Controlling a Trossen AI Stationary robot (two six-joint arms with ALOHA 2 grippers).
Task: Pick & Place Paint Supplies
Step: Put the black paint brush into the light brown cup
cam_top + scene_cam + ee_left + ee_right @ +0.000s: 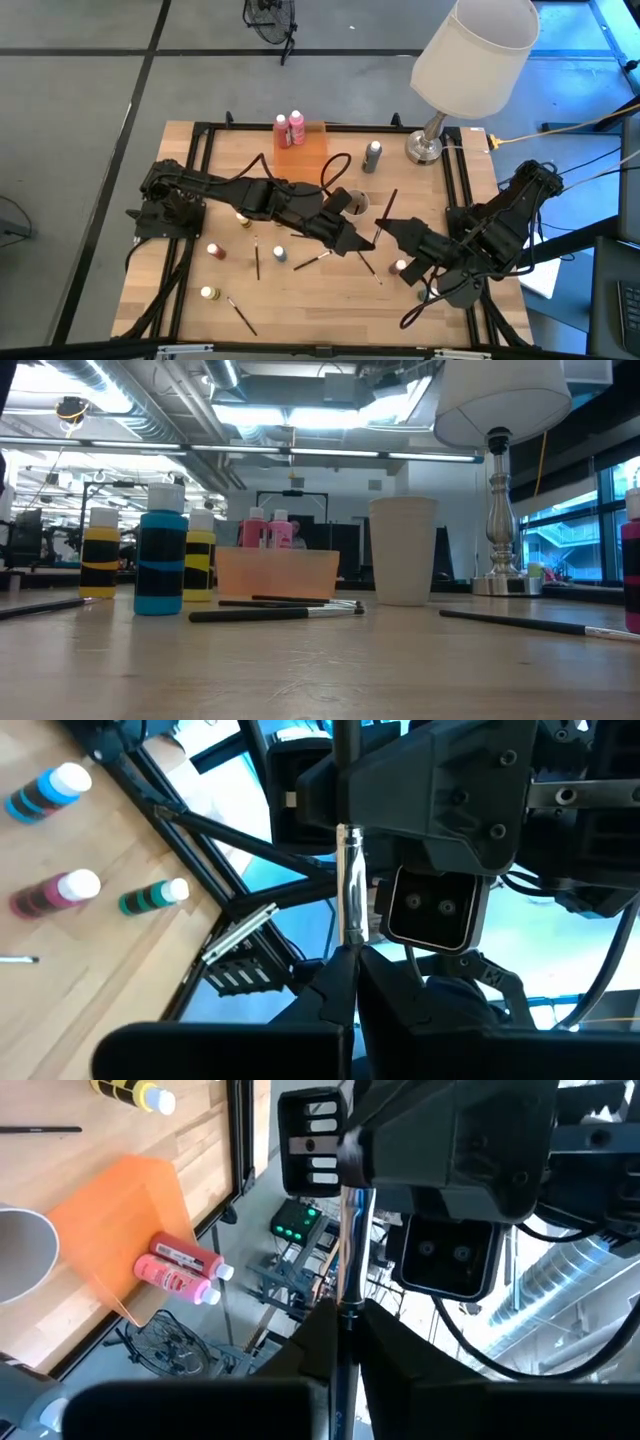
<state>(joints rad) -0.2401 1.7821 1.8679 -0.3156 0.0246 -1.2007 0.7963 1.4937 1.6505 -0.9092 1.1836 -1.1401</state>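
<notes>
Wrist views show one paintbrush (351, 885) upright between both arms, left end effector (345, 982) clenched on it, right end effector (345, 1330) closing on the same shaft — likely a handover above the bench (300, 310), near the white cup (352, 203).

This is a lab or workshop hall: a grey concrete floor (90, 90) surrounds the black-framed wooden table (300, 310), exposed silver ceiling ducts (150, 405) run overhead, and equipment racks (40, 530) stand behind.
</notes>
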